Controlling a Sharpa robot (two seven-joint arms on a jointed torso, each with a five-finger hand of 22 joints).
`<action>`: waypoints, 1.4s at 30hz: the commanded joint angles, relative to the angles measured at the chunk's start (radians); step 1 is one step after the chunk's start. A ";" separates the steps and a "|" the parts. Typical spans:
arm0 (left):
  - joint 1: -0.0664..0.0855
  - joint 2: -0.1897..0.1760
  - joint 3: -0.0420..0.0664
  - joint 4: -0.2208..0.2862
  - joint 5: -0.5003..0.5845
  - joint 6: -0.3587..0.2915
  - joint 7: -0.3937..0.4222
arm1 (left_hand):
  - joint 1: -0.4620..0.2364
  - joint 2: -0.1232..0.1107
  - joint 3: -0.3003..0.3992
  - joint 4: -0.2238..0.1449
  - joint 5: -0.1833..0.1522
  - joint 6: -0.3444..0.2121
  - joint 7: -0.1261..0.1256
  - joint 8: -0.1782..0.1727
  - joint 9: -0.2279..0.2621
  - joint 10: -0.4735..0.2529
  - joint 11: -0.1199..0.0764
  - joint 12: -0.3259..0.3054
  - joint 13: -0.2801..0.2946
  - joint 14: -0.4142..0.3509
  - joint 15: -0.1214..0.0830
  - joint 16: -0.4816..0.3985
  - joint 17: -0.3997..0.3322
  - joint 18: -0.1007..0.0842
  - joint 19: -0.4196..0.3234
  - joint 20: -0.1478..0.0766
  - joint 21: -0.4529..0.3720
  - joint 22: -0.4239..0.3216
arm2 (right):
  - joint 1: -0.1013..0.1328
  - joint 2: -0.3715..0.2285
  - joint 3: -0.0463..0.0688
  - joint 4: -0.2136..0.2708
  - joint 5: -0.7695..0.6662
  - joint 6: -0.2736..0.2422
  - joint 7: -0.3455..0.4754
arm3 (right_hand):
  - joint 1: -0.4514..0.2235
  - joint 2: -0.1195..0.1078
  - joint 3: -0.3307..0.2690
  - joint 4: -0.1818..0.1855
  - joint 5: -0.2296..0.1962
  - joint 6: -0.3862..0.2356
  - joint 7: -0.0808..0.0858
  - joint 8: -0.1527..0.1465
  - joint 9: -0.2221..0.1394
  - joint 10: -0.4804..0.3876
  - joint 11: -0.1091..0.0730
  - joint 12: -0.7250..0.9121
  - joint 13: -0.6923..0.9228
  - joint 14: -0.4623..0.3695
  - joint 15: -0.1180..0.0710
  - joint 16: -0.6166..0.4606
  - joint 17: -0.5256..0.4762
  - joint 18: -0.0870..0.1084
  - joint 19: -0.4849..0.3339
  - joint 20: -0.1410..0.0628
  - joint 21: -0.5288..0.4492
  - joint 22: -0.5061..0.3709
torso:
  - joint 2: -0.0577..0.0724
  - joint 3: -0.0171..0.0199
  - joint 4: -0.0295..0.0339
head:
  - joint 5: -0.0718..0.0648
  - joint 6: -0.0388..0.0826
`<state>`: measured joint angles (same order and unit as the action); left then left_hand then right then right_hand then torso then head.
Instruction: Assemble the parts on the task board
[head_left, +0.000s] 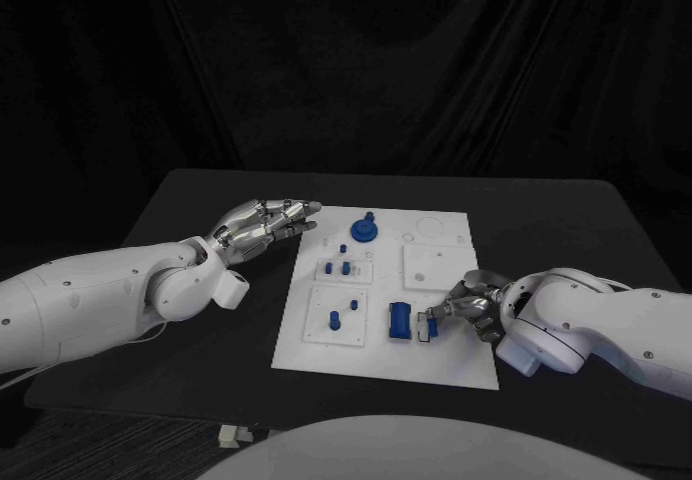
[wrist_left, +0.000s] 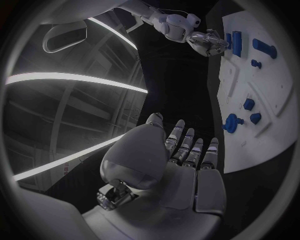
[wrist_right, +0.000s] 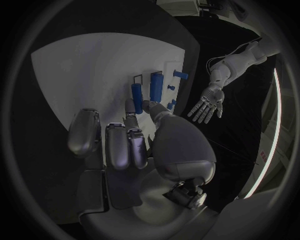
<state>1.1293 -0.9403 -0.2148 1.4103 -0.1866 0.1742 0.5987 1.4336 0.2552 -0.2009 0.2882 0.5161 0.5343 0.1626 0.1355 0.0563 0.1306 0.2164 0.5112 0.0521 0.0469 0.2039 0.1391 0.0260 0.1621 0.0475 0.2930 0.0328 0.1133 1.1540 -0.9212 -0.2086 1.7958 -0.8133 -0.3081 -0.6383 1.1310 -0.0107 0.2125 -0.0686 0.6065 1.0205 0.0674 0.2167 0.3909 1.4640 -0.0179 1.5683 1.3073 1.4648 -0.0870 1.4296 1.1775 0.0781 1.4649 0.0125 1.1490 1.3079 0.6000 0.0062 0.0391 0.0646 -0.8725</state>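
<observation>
Table (head_left: 577, 215): black, spanning the middle of the head view. Board (head_left: 440, 355): white plate lying flat at frame centre, carrying raised white sub-plates.

Left hand (head_left: 267, 228): left of centre, just beside the board's upper left edge, over the table. Fingers extended and close together, nothing in them; released. The left wrist view confirms a flat, bare palm (wrist_left: 187, 180) with the board (wrist_left: 275, 135) off to one side.

Right hand (head_left: 464, 308): right of centre, over the board's lower right part. Fingertips meet at a small blue-and-white piece (head_left: 427, 328) just right of the block; whether it is actually pinched, I cannot tell. In the right wrist view a finger (wrist_right: 132, 107) reaches to a blue piece (wrist_right: 137, 93) on the board.

Parts, all blue, all on the board: rectangular block (head_left: 398, 319) at lower centre; round knobbed part (head_left: 364, 230) at the upper left; upright peg (head_left: 335, 320) on the lower left sub-plate; small pegs (head_left: 338, 267) on the middle left sub-plate.
</observation>
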 joint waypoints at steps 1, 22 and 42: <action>-0.001 0.002 0.001 0.000 0.002 0.015 0.010 | 0.009 -0.002 0.007 -0.001 0.005 0.005 0.058 0.004 0.001 0.006 0.002 0.003 0.001 0.002 0.004 0.004 0.001 -0.008 0.005 0.000 0.005 0.000 | -0.004 0.005 0.000 -0.001 -0.020 0.011 -0.009 | -0.007 0.007 0.094 -0.089 -0.008 -0.008 -0.001 0.006 0.002 0.107 0.000 0.002 0.263 0.047 0.001 0.002 -0.002 -0.009 0.066 0.006 -0.005 0.168 | 0.000 -0.0002 0.0002 | 0.001 0.000; -0.001 0.004 0.001 -0.001 0.002 0.021 0.004 | 0.010 -0.002 0.008 -0.001 0.006 0.005 0.060 0.005 0.001 0.007 0.002 0.002 0.001 0.002 0.005 0.005 0.001 -0.008 0.005 0.000 0.006 0.001 | -0.011 0.020 0.000 -0.010 -0.019 0.065 -0.012 | -0.044 0.015 0.080 -0.051 -0.118 -0.031 -0.001 0.013 0.008 0.107 0.001 0.002 0.263 0.045 0.002 0.004 -0.005 -0.006 0.064 0.008 -0.021 0.165 | 0.000 0.0004 -0.0002 | 0.006 0.000; -0.001 0.005 0.001 -0.001 0.002 0.025 -0.004 | 0.010 -0.002 0.008 -0.001 0.006 0.005 0.060 0.005 0.001 0.007 0.002 0.000 0.000 0.002 0.005 0.005 0.001 -0.009 0.005 0.000 0.006 0.001 | -0.012 0.019 0.000 -0.011 -0.037 0.092 -0.013 | -0.103 0.001 0.022 0.026 -0.345 -0.038 0.000 0.015 0.001 0.107 0.003 0.002 0.263 0.045 0.003 0.007 -0.006 -0.004 0.063 0.009 -0.032 0.163 | 0.000 0.0002 0.0000 | 0.010 0.000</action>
<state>1.1293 -0.9364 -0.2148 1.4075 -0.1867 0.1858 0.5866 1.4336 0.2552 -0.1980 0.2853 0.5160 0.5343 0.1626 0.1355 0.0562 0.1305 0.2164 0.5111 0.0519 0.0469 0.2039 0.1391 0.0259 0.1621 0.0475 0.2930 0.0328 0.1129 1.1450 -0.9026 -0.2080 1.7832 -0.8412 -0.2356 -0.6400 1.0378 -0.0094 0.2347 -0.0466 0.2648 0.9819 0.0610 0.2277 0.3937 1.4625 -0.0164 1.5683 1.3073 1.4631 -0.0854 1.4337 1.1725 0.0780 1.4648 0.0125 1.1208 1.3075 0.5998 0.0062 0.0392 0.0738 -0.8725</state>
